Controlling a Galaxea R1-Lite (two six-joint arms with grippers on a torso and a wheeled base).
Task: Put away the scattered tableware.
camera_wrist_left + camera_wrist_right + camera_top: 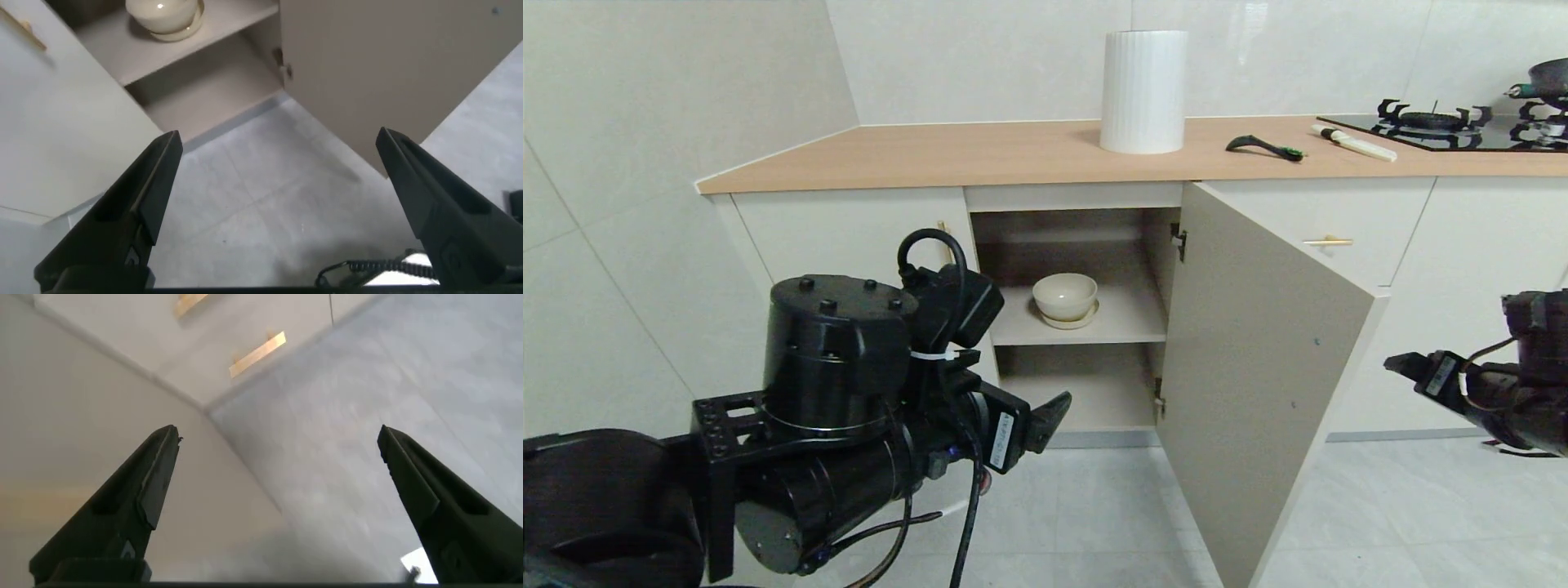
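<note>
Wooden counter point(931, 151), smooth shelf point(1131, 314), round glossy bowl point(1065, 294)

No readable text, label or number.

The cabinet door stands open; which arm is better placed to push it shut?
Probably right: the right gripper hangs by the door's free edge, on its outer side; the left gripper is before the shelf opening, inside its swing.
</note>
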